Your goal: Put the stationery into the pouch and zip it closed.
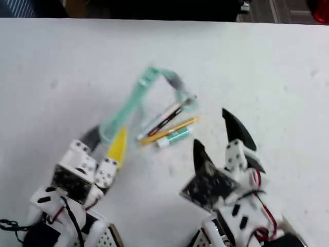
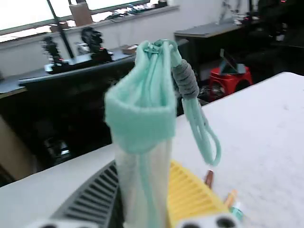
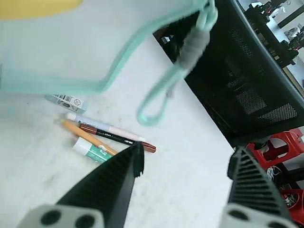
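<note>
White table (image 1: 267,62) under pens (image 1: 167,128) — left claw (image 1: 109,130) grips mint pouch (image 2: 140,114); right claw (image 1: 209,126) gapes wide; dark desks (image 2: 61,78) behind.

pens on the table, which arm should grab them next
Right. The right gripper is open just beside the pens, while the left gripper is shut on the pouch.

A robotics lab, it seems — further robot arms (image 2: 92,39) stand on a dark bench (image 2: 66,72) beneath wide windows (image 2: 28,14). A red stool (image 2: 231,78) sits beside another desk (image 2: 209,31).
</note>
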Controlling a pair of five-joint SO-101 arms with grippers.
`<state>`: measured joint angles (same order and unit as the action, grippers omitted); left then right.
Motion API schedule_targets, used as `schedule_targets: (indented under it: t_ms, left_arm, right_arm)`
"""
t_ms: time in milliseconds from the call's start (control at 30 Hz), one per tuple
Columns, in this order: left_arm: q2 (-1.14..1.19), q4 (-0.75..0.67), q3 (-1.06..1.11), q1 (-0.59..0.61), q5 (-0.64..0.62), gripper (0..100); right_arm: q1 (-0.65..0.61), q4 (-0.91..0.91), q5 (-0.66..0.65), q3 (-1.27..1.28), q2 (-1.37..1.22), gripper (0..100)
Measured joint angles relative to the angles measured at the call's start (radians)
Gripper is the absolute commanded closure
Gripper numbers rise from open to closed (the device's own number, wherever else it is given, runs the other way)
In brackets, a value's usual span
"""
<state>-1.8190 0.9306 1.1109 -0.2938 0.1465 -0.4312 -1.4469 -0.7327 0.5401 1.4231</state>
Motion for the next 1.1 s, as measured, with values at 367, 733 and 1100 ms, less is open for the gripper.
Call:
schedule_targets:
  t_ms: [367, 733, 1100]
  left_arm:
    - [-0.009, -0.025, -0.041, 0.442, -0.216, 98]
    - [-0.008, -0.025, -0.04, 0.649, -0.364, 98]
    - [0.003, -0.12, 0.132, 0.654, -0.364, 98]
  right_arm:
    - [-0.005, 0.025, 0.0, 0.078, -0.029, 72.9]
    - [-0.15, 0.19, 0.026, -0.015, -0.592, 73.0]
    - [-0.207, 0.384, 0.324, -0.344, -1.32, 73.0]
